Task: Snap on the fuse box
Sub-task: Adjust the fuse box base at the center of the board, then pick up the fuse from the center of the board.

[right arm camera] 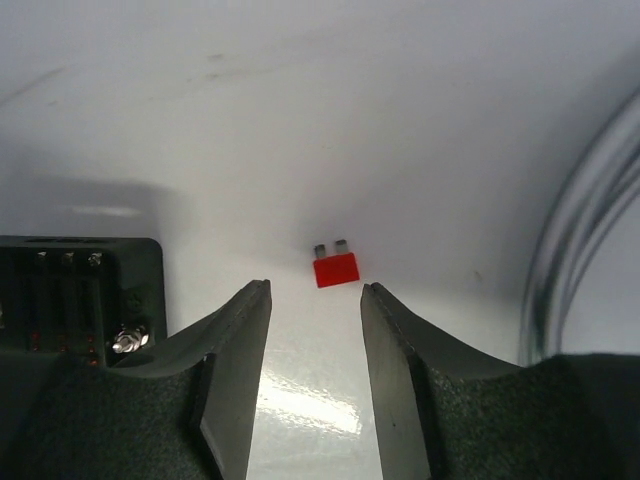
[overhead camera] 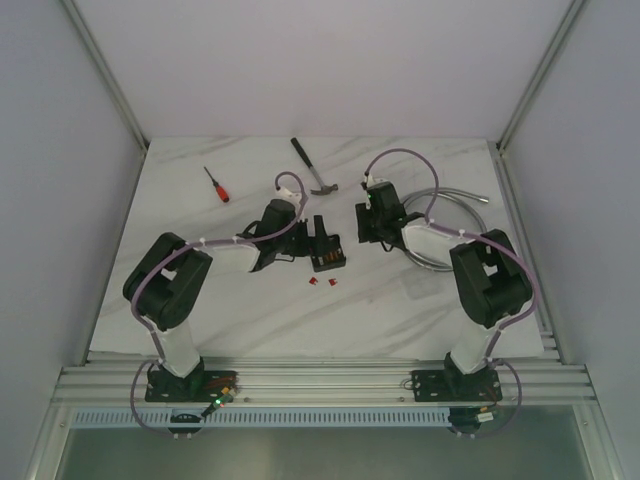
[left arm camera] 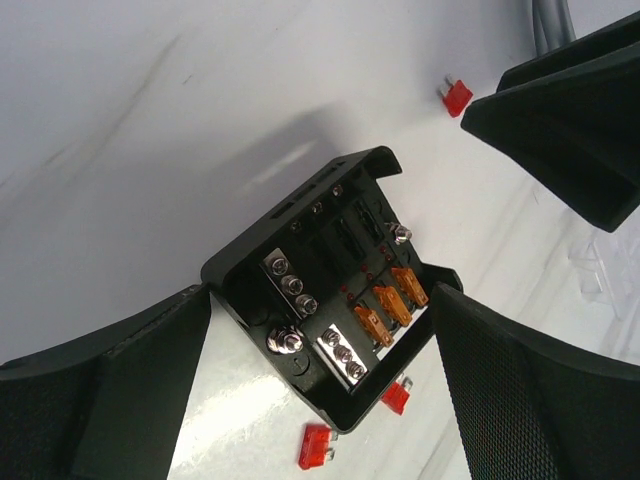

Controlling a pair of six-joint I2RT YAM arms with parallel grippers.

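A white marbled bench (overhead camera: 250, 310) lies inside a plain white-walled enclosure. The fuse box (overhead camera: 328, 256) sits near mid-bench between the two arms, its top uncovered so that orange fuses and screw terminals show. The left end effector (left arm camera: 320, 300) is spread wide with one finger (left arm camera: 150, 380) on either side of the box. The box corners come right up to the fingers, but whether they touch cannot be told. Loose red fuses (left arm camera: 315, 447) lie just beside the box's near edge, and another (left arm camera: 456, 96) lies past its far corner, close to the right end effector (left arm camera: 570, 110), which intrudes from that side. The right end effector (right arm camera: 312, 300) is open and empty. A single red fuse (right arm camera: 335, 268) rests on the bench just ahead of its gap, the fuse box to its left and a coiled metal hose (right arm camera: 570, 250) to its right. Farther back, well apart from both end effectors, lie a hammer (overhead camera: 312, 168) and a red-handled screwdriver (overhead camera: 217, 185).
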